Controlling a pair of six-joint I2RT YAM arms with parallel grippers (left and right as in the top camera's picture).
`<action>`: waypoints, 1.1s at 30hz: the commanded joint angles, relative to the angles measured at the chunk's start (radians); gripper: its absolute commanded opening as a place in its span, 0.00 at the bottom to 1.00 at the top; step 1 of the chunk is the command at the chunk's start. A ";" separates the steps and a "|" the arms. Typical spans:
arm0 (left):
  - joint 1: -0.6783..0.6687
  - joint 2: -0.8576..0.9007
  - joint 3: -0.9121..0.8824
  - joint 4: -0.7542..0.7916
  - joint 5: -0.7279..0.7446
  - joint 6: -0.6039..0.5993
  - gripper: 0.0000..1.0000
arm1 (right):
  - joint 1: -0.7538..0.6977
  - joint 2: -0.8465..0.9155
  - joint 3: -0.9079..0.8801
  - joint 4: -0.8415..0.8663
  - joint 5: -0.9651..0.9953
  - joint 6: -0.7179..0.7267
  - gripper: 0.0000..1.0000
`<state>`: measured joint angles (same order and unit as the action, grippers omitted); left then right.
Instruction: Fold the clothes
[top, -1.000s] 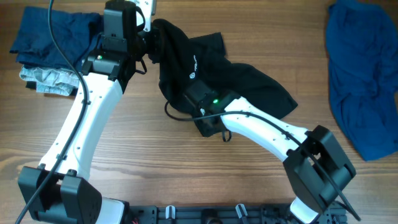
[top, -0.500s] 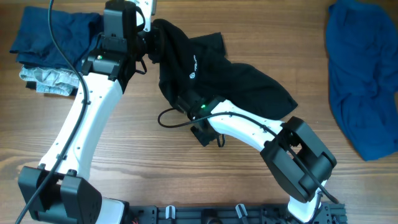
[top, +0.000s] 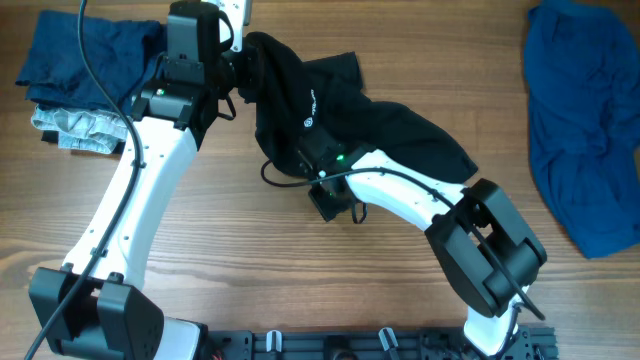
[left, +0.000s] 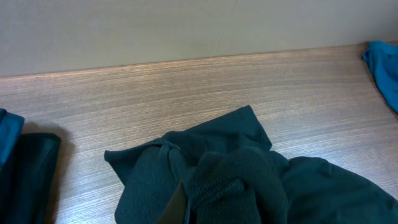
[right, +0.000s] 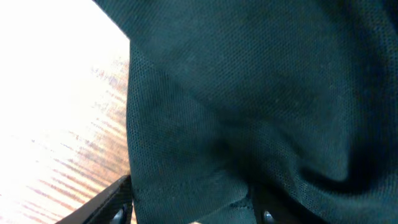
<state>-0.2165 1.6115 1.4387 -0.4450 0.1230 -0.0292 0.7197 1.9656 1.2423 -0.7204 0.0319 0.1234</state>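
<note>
overhead, black shirt: bunched mid-desk, its far-left end raised
overhead, left end effector: together, clamped on that raised end
overhead, right end effector: at the shirt's near-left edge, tips hidden by cloth
overhead, blue garment: crumpled at the far right, well apart
overhead, folded pile: far left
left wrist, shirt: heaped near the camera, on wood
right wrist, fingers: apart, shirt cloth lying between them
</note>
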 joint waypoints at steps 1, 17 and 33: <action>0.003 -0.014 -0.002 0.005 -0.013 -0.013 0.04 | -0.011 0.045 -0.007 0.035 -0.033 -0.019 0.29; 0.004 -0.143 0.000 -0.040 -0.110 -0.058 0.04 | -0.276 -0.300 0.210 -0.209 -0.047 0.027 0.04; 0.003 -0.544 0.000 -0.328 -0.210 -0.234 0.04 | -0.600 -0.834 0.530 -0.605 -0.034 -0.043 0.04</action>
<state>-0.2165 1.1473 1.4342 -0.7521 -0.0669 -0.1974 0.1352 1.2076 1.7210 -1.3056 -0.0471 0.0807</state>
